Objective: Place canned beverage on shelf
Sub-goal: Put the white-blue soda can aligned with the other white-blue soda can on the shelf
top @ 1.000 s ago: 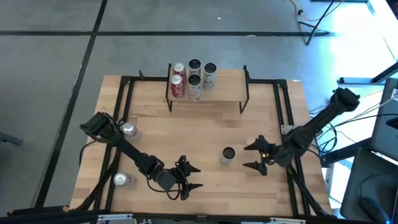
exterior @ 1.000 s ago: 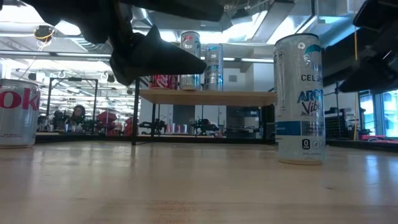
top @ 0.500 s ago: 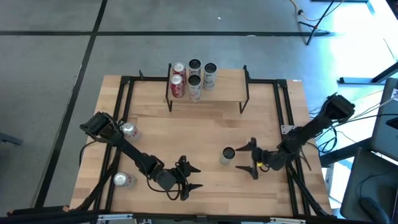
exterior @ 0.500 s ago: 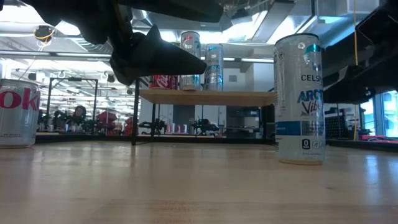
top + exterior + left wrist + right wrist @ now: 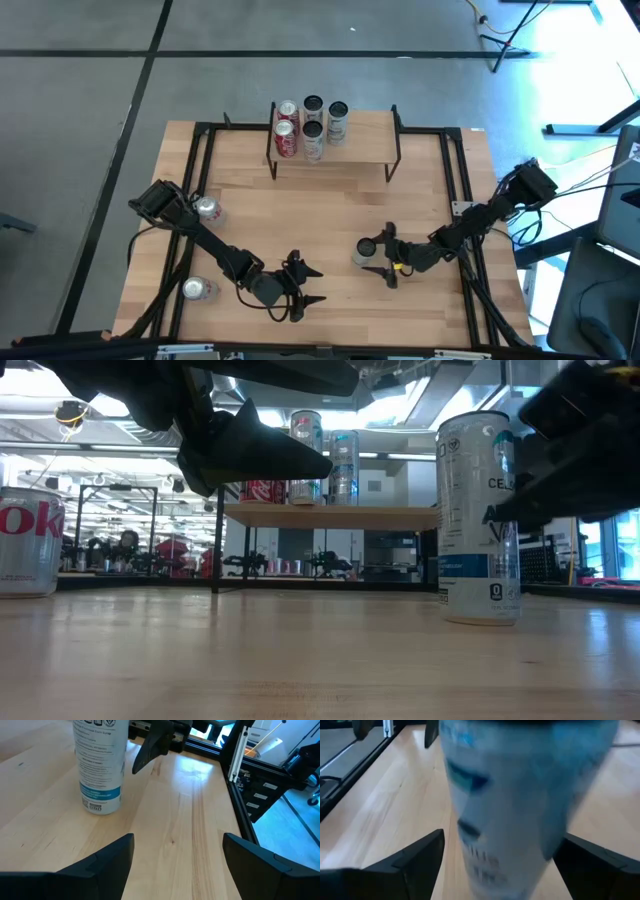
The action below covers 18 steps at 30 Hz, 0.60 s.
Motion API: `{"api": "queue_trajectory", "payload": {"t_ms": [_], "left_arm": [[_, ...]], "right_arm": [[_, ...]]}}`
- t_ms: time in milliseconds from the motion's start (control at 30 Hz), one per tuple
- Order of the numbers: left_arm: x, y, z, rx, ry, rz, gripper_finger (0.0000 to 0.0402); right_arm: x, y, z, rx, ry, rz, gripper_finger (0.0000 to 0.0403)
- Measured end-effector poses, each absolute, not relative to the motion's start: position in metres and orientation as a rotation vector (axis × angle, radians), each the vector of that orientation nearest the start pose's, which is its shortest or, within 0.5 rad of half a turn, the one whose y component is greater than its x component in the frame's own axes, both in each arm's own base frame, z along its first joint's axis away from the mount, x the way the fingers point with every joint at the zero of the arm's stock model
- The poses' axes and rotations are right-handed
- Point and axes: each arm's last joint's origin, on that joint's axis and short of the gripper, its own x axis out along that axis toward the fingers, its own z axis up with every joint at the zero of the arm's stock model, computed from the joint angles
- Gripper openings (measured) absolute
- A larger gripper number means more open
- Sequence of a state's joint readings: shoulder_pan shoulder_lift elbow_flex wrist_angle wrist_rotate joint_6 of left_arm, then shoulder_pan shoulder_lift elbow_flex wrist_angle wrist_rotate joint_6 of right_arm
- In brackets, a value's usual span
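A tall white-and-blue can (image 5: pixel 365 250) stands upright on the tabletop, right of centre; it also shows in the low view (image 5: pixel 478 520) and the right wrist view (image 5: pixel 520 795). My right gripper (image 5: pixel 386 255) is open, its fingers level and reaching around the can from the table's right side. My left gripper (image 5: pixel 305 285) is open and empty near the table's near edge. The shelf (image 5: pixel 360 150) stands at the far edge, with several cans (image 5: pixel 312 125) upright on its plank top. My right gripper has one open finger (image 5: pixel 410 860) on each side of the can's wall (image 5: pixel 485 855), coming level from the table's right. I cannot tell whether the fingers touch it. The can stands upright on its base on the table.
Two silver-and-red cans lie on the table's left side, one (image 5: pixel 208 209) by the left arm's base and one (image 5: pixel 196 290) near the near edge. A black metal frame (image 5: pixel 455 190) runs along the table's edges. Bare wood lies between the can and the shelf.
My right gripper has gone toward the table's left, toward the white-and-blue can, staying open; its fingers now reach around the can.
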<state>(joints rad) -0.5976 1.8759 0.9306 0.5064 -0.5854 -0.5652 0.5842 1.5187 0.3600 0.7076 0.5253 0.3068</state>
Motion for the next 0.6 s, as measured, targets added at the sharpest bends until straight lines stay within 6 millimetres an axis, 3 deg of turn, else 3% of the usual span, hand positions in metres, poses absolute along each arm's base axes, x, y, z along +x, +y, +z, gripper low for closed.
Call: {"api": "queue_trajectory", "payload": {"t_ms": [233,433,600], "left_arm": [[0.319,-0.198,0.153,-0.315,0.354,0.090,0.0289],[0.317,-0.200,0.153,-0.314,0.356,0.082,0.0289],[0.317,-0.200,0.153,-0.314,0.355,0.084,0.0289]], "right_arm": [[0.226,0.115,0.126,0.059,0.398,-0.019,0.0320],[0.227,0.113,0.126,0.052,0.393,-0.047,0.0207],[0.228,0.113,0.126,0.031,0.391,-0.049,0.0208]]}}
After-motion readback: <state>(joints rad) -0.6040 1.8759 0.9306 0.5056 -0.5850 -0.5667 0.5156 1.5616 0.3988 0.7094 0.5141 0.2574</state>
